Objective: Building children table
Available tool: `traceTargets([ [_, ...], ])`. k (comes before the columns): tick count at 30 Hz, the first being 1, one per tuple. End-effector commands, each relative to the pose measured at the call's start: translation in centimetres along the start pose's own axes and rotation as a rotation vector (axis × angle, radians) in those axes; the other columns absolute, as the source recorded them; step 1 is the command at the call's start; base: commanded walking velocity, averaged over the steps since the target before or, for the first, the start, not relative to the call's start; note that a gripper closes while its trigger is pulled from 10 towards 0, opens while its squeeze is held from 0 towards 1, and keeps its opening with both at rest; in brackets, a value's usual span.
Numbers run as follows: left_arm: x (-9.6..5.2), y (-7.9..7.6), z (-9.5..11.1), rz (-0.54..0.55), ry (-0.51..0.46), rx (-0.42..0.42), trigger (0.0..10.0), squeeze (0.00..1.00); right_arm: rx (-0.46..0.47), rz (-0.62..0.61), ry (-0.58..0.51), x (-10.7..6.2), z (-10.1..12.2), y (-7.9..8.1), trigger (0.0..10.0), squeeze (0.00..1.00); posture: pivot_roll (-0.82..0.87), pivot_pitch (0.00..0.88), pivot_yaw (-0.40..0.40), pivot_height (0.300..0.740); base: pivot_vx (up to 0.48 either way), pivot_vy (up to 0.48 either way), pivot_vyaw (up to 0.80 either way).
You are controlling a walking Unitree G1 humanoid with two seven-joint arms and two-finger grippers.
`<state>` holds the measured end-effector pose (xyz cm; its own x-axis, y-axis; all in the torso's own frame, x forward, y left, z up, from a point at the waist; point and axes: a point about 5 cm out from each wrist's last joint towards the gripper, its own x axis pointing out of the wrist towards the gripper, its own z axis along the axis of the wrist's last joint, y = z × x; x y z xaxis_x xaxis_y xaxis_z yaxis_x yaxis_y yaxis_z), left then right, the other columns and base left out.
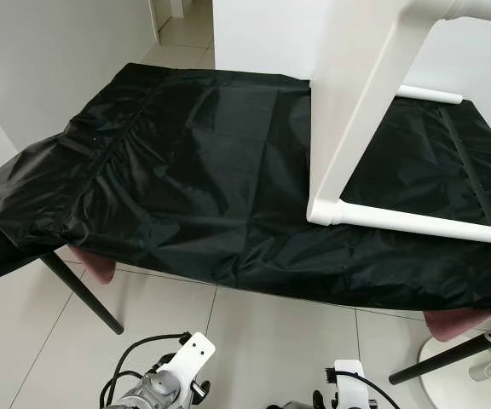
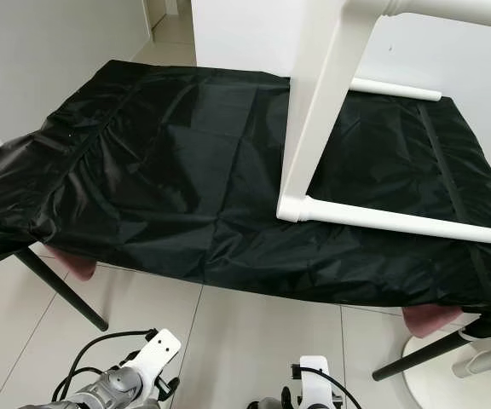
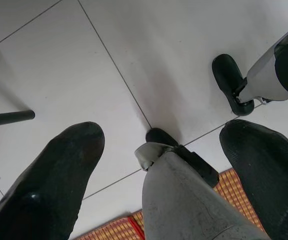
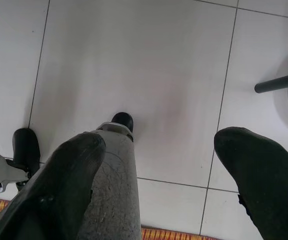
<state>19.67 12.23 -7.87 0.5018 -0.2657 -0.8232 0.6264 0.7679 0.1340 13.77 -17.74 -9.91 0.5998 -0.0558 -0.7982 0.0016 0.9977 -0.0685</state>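
Looks like pre-assembly to me: the white table frame (image 1: 373, 111) sits on the right of the black cover (image 1: 186, 170), one leg lying left-to-right along the near side, the tabletop's edge rising up and away. Both grippers, left (image 3: 154, 165) and right (image 4: 159, 165), hang spread over the floor (image 4: 134, 60), empty. Next they'd need to lift and reach right.

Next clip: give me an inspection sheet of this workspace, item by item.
Surface: table draped in a wrinkled black cover.
Job's things: white table frame standing on the cover, right side; a white leg lying along the cover.
Clutter: nothing seen.
Claws: left claw and right claw open, hanging low over the floor.
Cables: black cable looping at the left wrist.
Surroundings: white tiled floor, white walls, striped mat by the feet.
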Motion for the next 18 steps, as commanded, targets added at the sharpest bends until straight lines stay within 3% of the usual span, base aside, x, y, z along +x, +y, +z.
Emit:
traceTargets([
  [1, -0.12, -0.06, -0.88, 0.027, 0.032, 0.004, 10.0, 0.00, 0.001, 0.021, 0.056, -0.43, -1.51, 0.54, 10.0, 0.00, 0.00, 0.000, -0.014, 0.740, 0.000, 0.000, 0.00],
  [18, -0.13, -0.12, -0.99, 0.027, 0.036, -0.004, 10.0, 0.00, 0.000, 0.014, 0.051, -0.48, -1.58, 0.43, 10.0, 0.00, -0.01, 0.000, -0.014, 0.740, 0.000, 0.000, 0.00],
])
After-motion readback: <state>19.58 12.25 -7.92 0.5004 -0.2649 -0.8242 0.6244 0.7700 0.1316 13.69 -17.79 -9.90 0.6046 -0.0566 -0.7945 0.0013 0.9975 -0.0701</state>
